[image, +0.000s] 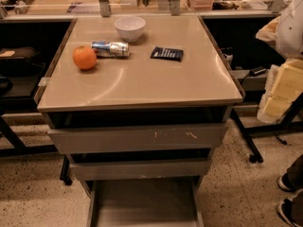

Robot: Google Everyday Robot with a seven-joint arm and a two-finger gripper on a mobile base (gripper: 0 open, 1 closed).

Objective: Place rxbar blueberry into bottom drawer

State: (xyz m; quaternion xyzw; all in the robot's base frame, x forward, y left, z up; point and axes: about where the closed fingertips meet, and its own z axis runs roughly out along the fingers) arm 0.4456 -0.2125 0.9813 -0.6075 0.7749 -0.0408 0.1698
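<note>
The rxbar blueberry (166, 54), a flat dark navy wrapper, lies on the tan cabinet top (156, 84), right of centre towards the back. The bottom drawer (142, 206) is pulled open at the foot of the cabinet, and its grey floor is bare. The two upper grey drawers (137, 138) are shut. My gripper is out of view. Only a white and cream part of my arm (286, 79) shows at the right edge, beside the cabinet and apart from the bar.
An orange (84, 57), a silvery-blue can (110, 49) lying on its side and a white bowl (129, 28) sit at the back left of the top. Dark tables flank the cabinet. Shoes (289, 197) stand at the lower right.
</note>
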